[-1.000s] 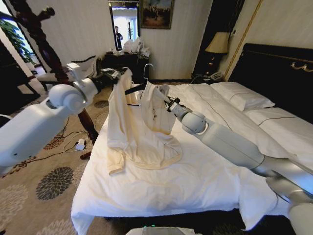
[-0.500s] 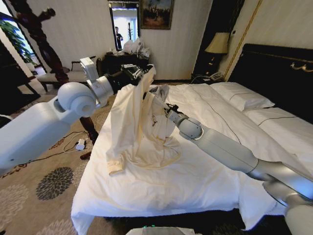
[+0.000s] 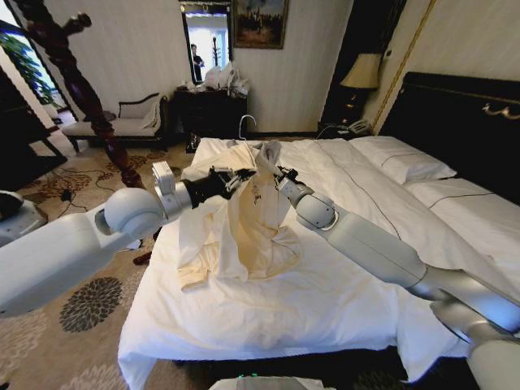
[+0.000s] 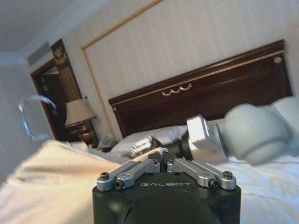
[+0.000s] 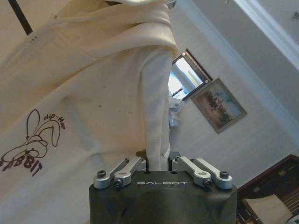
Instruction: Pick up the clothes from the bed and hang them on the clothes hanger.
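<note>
The cream clothes point(image 3: 248, 223) hang bunched above the bed point(image 3: 325, 301), lower hem and one sleeve resting on the white duvet. A silver hook of the clothes hanger point(image 3: 243, 123) pokes up behind the collar, and a dark bar of the hanger point(image 5: 19, 19) shows by the shoulder. My left gripper point(image 3: 233, 178) is shut on the clothes' upper edge from the left. My right gripper point(image 3: 280, 174) is shut on a fold of the clothes point(image 5: 117, 93) from the right, beside the dark emblem point(image 5: 32, 144). In the left wrist view the clothes point(image 4: 51, 186) lie to the left of the left gripper point(image 4: 162, 156).
A dark carved post point(image 3: 77, 81) and a bench point(image 3: 122, 122) stand left of the bed, with cables on the patterned carpet point(image 3: 89, 301). White pillows point(image 3: 406, 158), the black headboard point(image 3: 463, 106) and a lamp point(image 3: 361, 73) lie to the right. Bare duvet stretches before the clothes.
My left arm has dropped from high above the bed to the level of the right gripper, bringing the lifted clothes down. The right gripper stayed about where it was.
</note>
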Robot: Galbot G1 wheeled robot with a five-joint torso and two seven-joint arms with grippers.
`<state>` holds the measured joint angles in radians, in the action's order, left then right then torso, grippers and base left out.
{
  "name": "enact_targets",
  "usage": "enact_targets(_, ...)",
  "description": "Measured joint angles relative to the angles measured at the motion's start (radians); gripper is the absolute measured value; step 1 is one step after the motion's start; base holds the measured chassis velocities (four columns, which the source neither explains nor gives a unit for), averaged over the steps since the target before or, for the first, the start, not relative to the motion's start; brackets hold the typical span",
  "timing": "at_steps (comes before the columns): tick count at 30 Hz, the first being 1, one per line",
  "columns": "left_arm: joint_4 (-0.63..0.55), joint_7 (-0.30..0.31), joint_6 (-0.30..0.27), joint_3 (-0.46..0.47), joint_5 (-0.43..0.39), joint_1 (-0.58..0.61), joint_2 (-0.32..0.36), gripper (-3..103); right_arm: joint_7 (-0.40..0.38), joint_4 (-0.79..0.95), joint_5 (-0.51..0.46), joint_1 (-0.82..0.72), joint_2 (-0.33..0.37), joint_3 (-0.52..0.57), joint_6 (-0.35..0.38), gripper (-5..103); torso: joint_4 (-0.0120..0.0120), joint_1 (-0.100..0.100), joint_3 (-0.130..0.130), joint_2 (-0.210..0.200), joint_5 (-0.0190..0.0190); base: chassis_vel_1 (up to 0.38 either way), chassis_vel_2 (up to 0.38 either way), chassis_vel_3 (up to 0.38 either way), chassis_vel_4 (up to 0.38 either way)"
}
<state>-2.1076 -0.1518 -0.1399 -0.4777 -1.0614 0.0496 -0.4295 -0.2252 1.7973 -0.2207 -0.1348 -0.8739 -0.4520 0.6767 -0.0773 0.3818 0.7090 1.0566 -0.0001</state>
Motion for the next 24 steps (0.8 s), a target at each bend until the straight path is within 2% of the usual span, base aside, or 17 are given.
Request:
enact_targets(6, -0.008, -0.026, 0.029, 0.001, 0.043, 0.07, 0.02, 1, -0.017, 0.025, 0.0, -0.016, 0.014, 0.015, -0.016, 19, -0.0006, 0.0, 0.0, 0.0, 0.0001, 0.0, 0.0, 0.0, 0.0)
enact_targets(15, -0.019, -0.06, 0.059, 0.0, 0.076, 0.123, 0.045, 1, -0.064, 0.056, 0.025, -0.055, 0.011, 0.036, -0.047, 19, -0.0003, 0.0, 0.0, 0.0, 0.0001, 0.0, 0.0, 0.0, 0.0)
enact_targets(22, -0.032, -0.094, 0.083, 0.0, 0.103, 0.174, 0.065, 1, -0.095, 0.053, 0.141, -0.095, 0.013, 0.063, -0.131, 19, -0.0003, 0.0, 0.0, 0.0, 0.0001, 0.0, 0.0, 0.0, 0.0)
enact_targets(24, -0.037, -0.103, 0.086, 0.008, 0.107, 0.19, 0.067, -2, -0.097, 0.052, 0.182, -0.105, 0.014, 0.07, -0.158, 19, -0.0003, 0.0, 0.0, 0.0, 0.0001, 0.0, 0.0, 0.0, 0.0)
